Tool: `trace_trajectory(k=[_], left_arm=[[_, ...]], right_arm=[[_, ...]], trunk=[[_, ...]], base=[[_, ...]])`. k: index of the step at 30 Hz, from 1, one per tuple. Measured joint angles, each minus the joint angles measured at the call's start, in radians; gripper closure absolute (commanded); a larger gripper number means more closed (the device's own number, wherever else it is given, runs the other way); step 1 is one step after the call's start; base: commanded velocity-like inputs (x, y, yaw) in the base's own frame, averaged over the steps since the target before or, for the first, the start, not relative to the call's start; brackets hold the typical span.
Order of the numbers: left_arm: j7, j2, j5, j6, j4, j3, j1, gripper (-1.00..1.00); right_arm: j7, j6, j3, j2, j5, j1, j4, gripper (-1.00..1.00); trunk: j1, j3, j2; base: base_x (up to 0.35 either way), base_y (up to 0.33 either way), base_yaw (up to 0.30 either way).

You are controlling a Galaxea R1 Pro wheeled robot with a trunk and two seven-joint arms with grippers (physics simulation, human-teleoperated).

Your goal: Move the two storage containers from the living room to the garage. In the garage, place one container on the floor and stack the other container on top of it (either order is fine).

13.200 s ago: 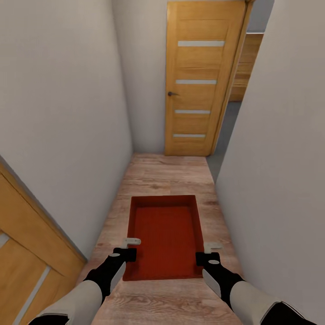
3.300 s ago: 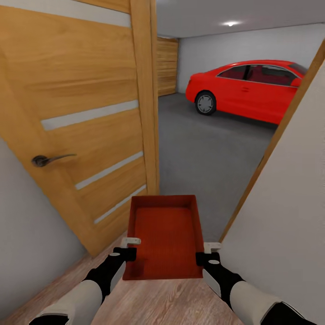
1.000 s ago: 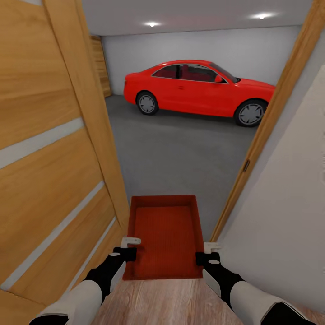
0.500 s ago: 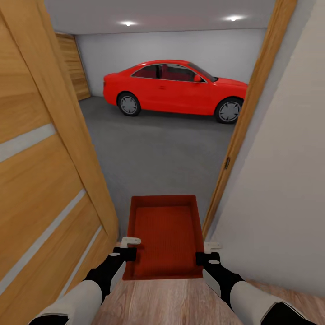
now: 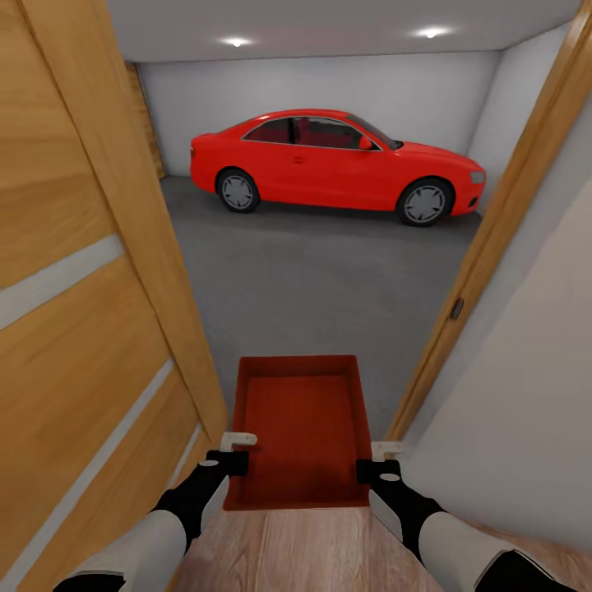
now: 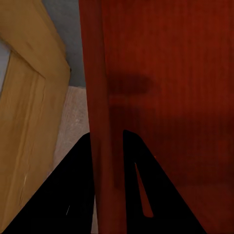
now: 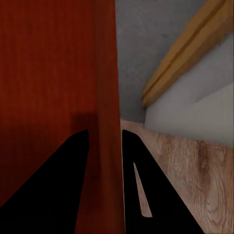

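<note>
At the garage doorway you carry one storage container between both arms, level and clear of the wood-plank floor. Your left gripper is clamped on its left wall, one finger outside and one inside; your right gripper pinches the right wall the same way. Beyond the container lies the grey concrete floor with a red car parked by the far wall. An open wooden door stands close on your left, the door frame on your right.
</note>
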Motion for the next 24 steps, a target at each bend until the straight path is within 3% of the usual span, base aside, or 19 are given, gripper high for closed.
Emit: trace_trajectory(k=[11, 24], left_arm=[[-0.001, 0.000, -0.001, 0.000, 0.000, 0.001, 0.000, 1.00], [-0.001, 0.000, -0.001, -0.003, 0.002, 0.002, 0.000, 1.00]], right_arm=[[0.000, 0.000, 0.000, 0.000, 0.000, 0.000, 0.000, 1.00], [-0.001, 0.000, 0.000, 0.000, 0.001, 0.000, 0.000, 1.00]], trunk=[[0.000, 0.000, 0.000], [0.000, 0.000, 0.000]], base=[[0.126, 0.122, -0.217], [0.016, 0.009, -0.223]])
